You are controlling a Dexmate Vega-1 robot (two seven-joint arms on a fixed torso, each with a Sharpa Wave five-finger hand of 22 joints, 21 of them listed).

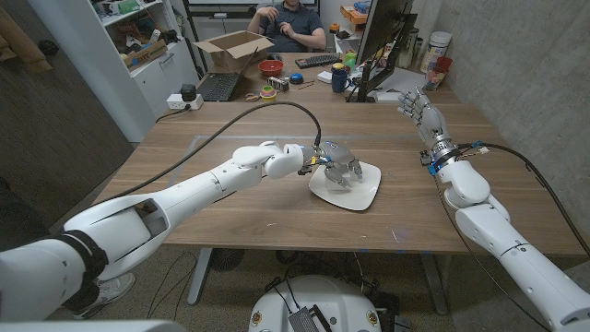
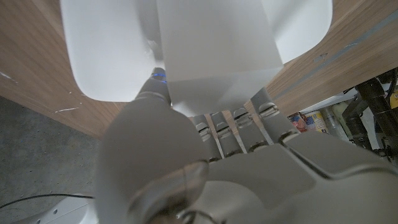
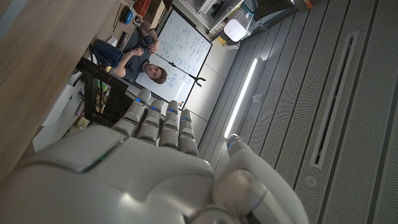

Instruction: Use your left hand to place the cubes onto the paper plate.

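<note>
A white paper plate (image 1: 361, 192) with rounded corners lies at the middle of the wooden table. My left hand (image 1: 339, 164) hovers over its left part, fingers curled down. In the left wrist view this hand (image 2: 205, 162) holds a white cube (image 2: 214, 50) between thumb and fingers, right above the plate (image 2: 106, 50). In the head view the fingers partly hide the cube. My right hand (image 1: 424, 111) is raised above the table's far right side, fingers stretched out and holding nothing; the right wrist view shows its palm side.
Along the far edge stand a cardboard box (image 1: 232, 48), a laptop (image 1: 219, 86), tape rolls (image 1: 268, 91), a red bowl (image 1: 271, 67), a dark cup (image 1: 339, 79) and a monitor (image 1: 380, 37). A person (image 1: 290, 23) sits behind the table.
</note>
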